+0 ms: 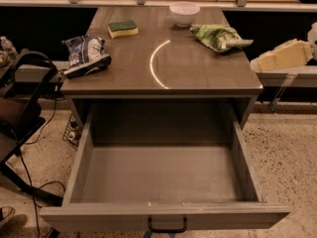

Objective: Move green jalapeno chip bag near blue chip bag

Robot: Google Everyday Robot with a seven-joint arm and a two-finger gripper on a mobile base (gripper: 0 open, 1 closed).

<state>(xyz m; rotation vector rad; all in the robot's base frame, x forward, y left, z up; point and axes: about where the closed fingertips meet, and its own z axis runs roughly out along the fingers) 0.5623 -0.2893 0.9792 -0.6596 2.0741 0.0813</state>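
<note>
The green jalapeno chip bag [220, 36] lies crumpled on the back right of the table top [198, 68], next to a white bowl. The blue chip bag [86, 53] lies at the table's left edge, partly over the side. My gripper [260, 63] is a pale shape at the right edge of the view, off the table's right side, to the right of and slightly nearer than the green bag. It touches neither bag and holds nothing that I can see.
A green-topped yellow sponge [123, 28] lies at the back left and a white bowl [184, 13] at the back middle. The table's drawer [163, 177] stands pulled out toward me. A black chair and cables [22, 113] are on the left.
</note>
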